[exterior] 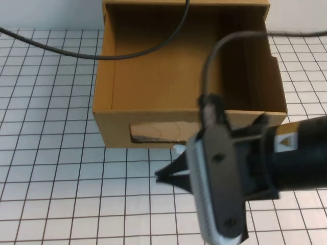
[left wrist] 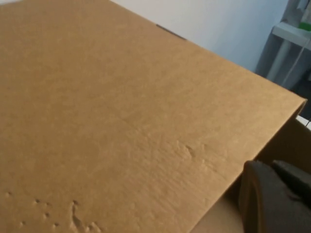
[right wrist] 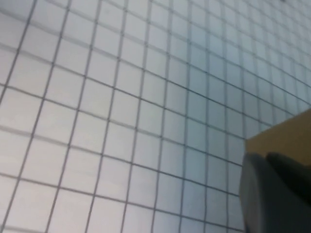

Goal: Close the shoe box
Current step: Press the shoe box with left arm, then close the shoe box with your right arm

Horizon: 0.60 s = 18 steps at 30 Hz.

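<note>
Shoe box [exterior: 153,76] sitting mid-counter [exterior: 51,178]; right tool [exterior: 171,173] hovering before its front; left tool [left wrist: 272,199] moving beside box.

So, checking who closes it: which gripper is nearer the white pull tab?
Right. The right gripper is in front of the white pull tab; the left gripper is by the shoe box shell's top panel.

The shoe box [exterior: 153,122] is plain brown cardboard, sitting upright on the gridded worktop [exterior: 51,153], its drawer pulled out toward the near side and open at the top, apparently empty. A wide clear window is cut low in its front wall, and a small white pull tab [exterior: 179,149] pokes out just below that window. The right tool [exterior: 171,176] hangs in front of the tab; whether it touches is hard to tell. The left tool [left wrist: 272,199] sits at a cardboard edge
</note>
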Tool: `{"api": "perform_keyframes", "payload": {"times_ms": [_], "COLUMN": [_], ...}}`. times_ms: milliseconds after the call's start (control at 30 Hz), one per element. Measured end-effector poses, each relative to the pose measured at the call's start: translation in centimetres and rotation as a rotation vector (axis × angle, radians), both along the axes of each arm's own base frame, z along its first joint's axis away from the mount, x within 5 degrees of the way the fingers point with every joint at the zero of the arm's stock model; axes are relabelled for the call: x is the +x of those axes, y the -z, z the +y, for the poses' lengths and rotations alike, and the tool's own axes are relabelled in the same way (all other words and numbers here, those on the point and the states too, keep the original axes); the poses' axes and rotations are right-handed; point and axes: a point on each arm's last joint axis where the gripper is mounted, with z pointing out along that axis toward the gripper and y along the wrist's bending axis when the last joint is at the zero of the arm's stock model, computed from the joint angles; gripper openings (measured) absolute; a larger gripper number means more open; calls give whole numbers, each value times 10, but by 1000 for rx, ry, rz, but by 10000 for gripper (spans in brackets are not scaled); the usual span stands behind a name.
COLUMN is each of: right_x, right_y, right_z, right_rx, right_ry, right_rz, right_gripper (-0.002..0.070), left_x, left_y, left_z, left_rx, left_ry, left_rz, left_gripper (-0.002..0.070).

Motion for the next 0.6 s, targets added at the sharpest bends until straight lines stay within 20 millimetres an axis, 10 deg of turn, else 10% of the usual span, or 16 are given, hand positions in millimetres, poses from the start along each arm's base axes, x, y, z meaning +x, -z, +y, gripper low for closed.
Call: {"api": "perform_keyframes", "payload": {"times_ms": [267,600], "right_x": [26,65], "right_y": [49,90], "right_z": [27,49], "right_rx": [-218,-304], "right_ry": [-198,-195], "right_rz": [-132,-282], "right_gripper": [-14,-14], "left_x": [37,40], "left_y": [57,59], "left_z": [-19,-23], "left_rx": [-50,-103], "left_ry": [39,54], "left_rz": [186,231], "left_gripper": [-5,-5]}}
